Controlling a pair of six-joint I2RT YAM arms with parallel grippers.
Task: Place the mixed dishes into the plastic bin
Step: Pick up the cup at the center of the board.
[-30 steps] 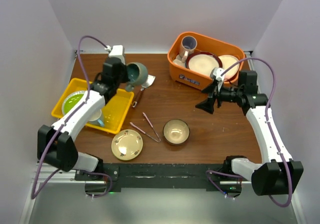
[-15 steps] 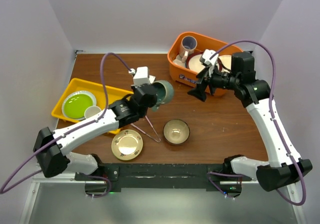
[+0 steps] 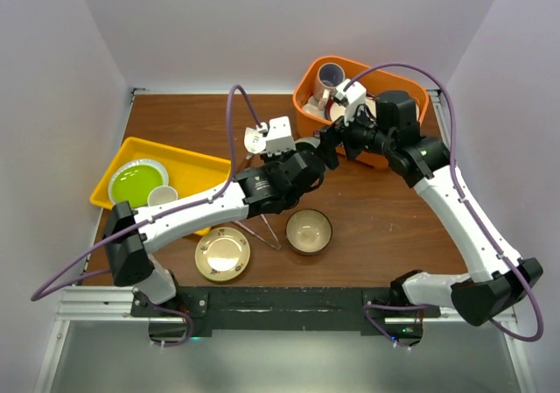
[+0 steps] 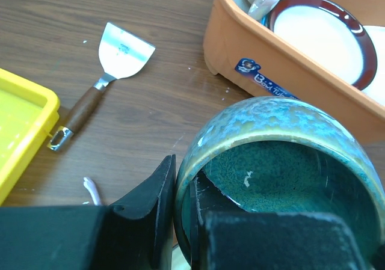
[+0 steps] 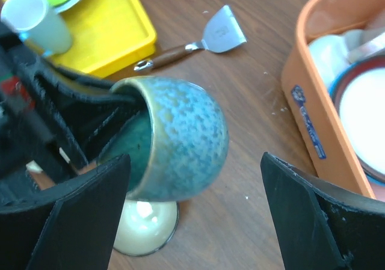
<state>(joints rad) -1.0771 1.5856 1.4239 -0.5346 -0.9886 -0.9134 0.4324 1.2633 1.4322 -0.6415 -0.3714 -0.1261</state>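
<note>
We moved the teal mug (image 4: pixel 283 162) from upper left to centre, left hand (image 4: pixel 180 204) clamped on its rim, right hand (image 5: pixel 194 159) apart; it seemed slippery, fragile.

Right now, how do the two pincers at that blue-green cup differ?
The left pincer is shut, pinching the rim of the teal mug with one finger inside; the right pincer stands wide open. The left pincer holds the mug; the right pincer only straddles it without gripping. Both are black and meet at the same mug.
</note>
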